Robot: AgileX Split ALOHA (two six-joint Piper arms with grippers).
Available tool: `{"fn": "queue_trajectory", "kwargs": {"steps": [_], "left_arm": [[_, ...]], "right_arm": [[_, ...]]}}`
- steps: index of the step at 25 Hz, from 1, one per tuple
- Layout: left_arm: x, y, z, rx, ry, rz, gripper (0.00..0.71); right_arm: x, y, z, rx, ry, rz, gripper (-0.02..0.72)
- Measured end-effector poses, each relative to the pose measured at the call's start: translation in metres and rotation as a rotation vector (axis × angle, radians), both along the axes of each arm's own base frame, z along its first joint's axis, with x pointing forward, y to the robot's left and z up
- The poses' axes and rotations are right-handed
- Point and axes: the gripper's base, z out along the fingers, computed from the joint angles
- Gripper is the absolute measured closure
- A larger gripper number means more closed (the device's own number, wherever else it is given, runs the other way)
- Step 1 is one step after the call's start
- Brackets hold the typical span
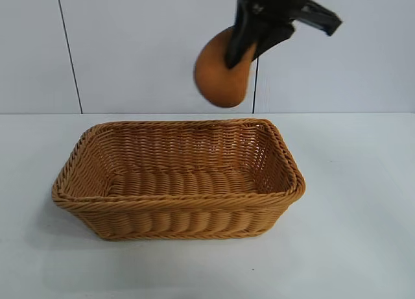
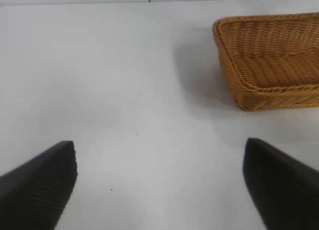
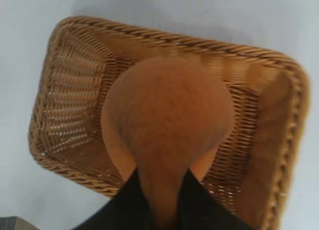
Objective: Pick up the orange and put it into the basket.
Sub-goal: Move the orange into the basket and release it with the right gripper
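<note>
White table (image 1: 363,247) lies bare around basket (image 1: 178,205). Right gripper (image 1: 249,49) clenches orange (image 1: 217,75) above basket. Left gripper (image 2: 159,185) parked, released.

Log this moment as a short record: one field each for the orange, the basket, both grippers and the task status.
orange: held in the air by its knob, above the basket
basket: on the table, nothing inside
right gripper: shut on the orange, over the basket
left gripper: open, idle above bare table beside the basket
status: orange lifted, not yet released
</note>
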Motion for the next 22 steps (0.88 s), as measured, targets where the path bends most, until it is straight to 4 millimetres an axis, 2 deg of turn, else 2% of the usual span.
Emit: {"fn": "queue_trajectory", "kwargs": {"steps": [3, 5, 11, 12, 15, 17, 18, 20, 22], "left_arm": [[0.000, 0.000, 0.000, 0.000, 0.000, 0.000, 0.065], [0.000, 0.000, 0.000, 0.000, 0.000, 0.000, 0.065], [0.000, 0.000, 0.000, 0.000, 0.000, 0.000, 0.065], [0.000, 0.000, 0.000, 0.000, 0.000, 0.000, 0.065], [0.000, 0.000, 0.000, 0.000, 0.000, 0.000, 0.065], [0.000, 0.000, 0.000, 0.000, 0.000, 0.000, 0.065], [0.000, 0.000, 0.000, 0.000, 0.000, 0.000, 0.065], [0.000, 0.000, 0.000, 0.000, 0.000, 0.000, 0.065], [0.000, 0.001, 0.000, 0.006, 0.000, 0.004, 0.065]], "right_arm": [[-0.002, 0.025, -0.021, -0.007, 0.001, 0.037, 0.680], [0.002, 0.035, -0.040, -0.021, 0.001, 0.035, 0.680], [0.019, 0.044, -0.118, -0.111, 0.093, 0.013, 0.680], [0.019, 0.044, -0.118, -0.111, 0.093, 0.013, 0.680], [0.021, 0.045, -0.142, -0.145, 0.136, 0.019, 0.680], [0.021, 0.045, -0.142, -0.147, 0.125, 0.038, 0.675], [0.021, 0.046, -0.139, -0.144, 0.118, 0.041, 0.653], [0.021, 0.046, -0.135, -0.140, 0.109, 0.048, 0.533], [0.021, 0.046, -0.129, -0.141, 0.100, 0.058, 0.281]]}}
